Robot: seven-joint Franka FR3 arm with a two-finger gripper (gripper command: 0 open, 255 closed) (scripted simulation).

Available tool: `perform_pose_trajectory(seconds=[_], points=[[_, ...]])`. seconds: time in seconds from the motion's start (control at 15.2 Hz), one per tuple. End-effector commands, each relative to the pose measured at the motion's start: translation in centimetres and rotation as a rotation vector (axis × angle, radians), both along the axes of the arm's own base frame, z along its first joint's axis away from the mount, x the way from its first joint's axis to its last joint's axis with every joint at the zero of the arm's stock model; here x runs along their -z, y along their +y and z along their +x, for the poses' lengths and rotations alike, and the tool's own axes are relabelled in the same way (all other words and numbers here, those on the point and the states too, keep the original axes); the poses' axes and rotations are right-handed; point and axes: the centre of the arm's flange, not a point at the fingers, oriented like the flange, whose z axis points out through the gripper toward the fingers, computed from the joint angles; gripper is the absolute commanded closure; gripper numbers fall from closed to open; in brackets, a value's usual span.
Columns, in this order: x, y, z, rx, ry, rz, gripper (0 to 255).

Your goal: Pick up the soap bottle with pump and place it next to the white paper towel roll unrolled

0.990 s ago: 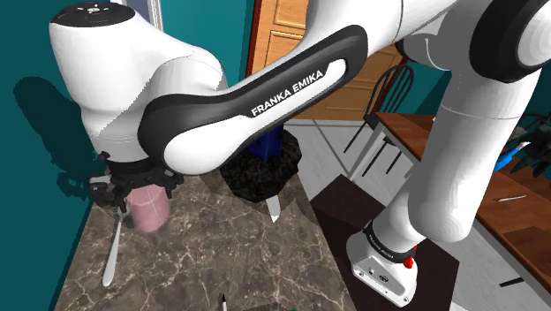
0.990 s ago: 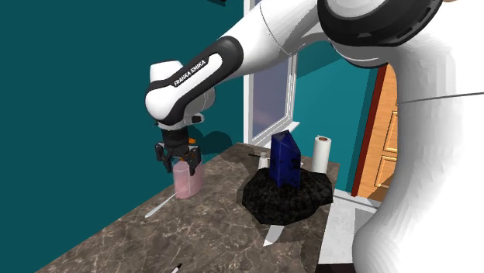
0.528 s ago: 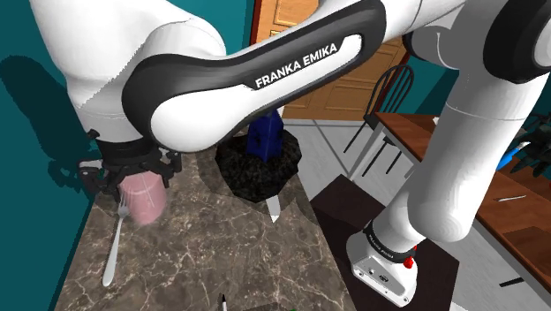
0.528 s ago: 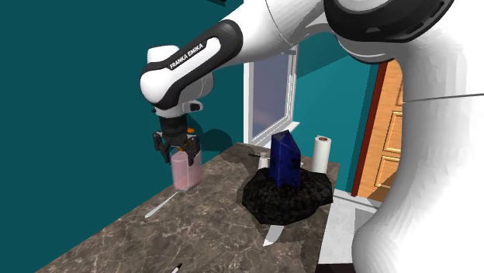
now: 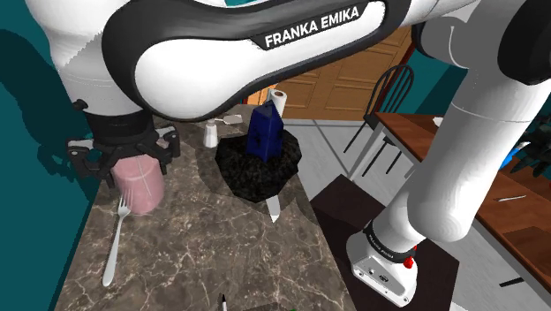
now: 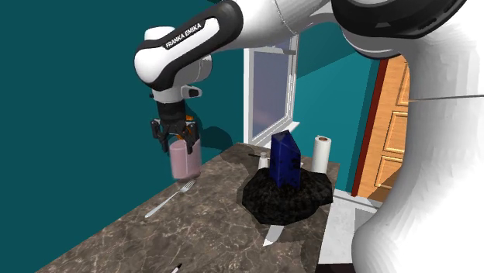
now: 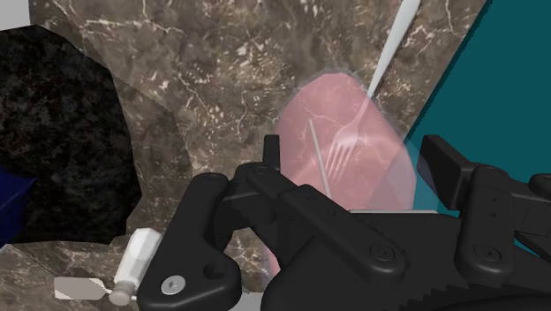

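The soap bottle (image 5: pixel 138 186) is a translucent pink bottle, and it hangs upright a little above the marble counter (image 5: pixel 203 256) by the teal wall. My gripper (image 5: pixel 124 160) is shut on its top, where the pump is hidden between the black fingers. From the second exterior view the bottle (image 6: pixel 184 161) hangs under the gripper (image 6: pixel 174 138), off the counter. The wrist view looks down through the pink bottle (image 7: pixel 353 132) at the counter. The white paper towel roll (image 5: pixel 279 101) stands upright at the counter's far end, also seen behind the blue box (image 6: pixel 321 153).
A fork (image 5: pixel 115 240) lies on the counter under and beside the bottle. A dark blue box (image 5: pixel 265 132) stands on a black rough mat (image 5: pixel 259 170) mid-counter. A knife (image 5: pixel 274 208) pokes out from the mat's near side. A small white object (image 5: pixel 210 134) stands behind the mat.
The gripper has risen with the pink bottle, lifting it off the counter and a little toward the shoulder view's left; the fork beneath it now shows in full.
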Motion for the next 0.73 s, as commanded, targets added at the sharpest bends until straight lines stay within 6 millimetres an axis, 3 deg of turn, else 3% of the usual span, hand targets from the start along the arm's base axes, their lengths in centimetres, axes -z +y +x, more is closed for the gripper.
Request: perform_pose_trajectory(seconds=[0.0,0.66], points=[[-1.3,0.0,0.1,0.0,0.0,0.0,255],[-6.6,0.0,0.1,0.0,0.0,0.0,255]])
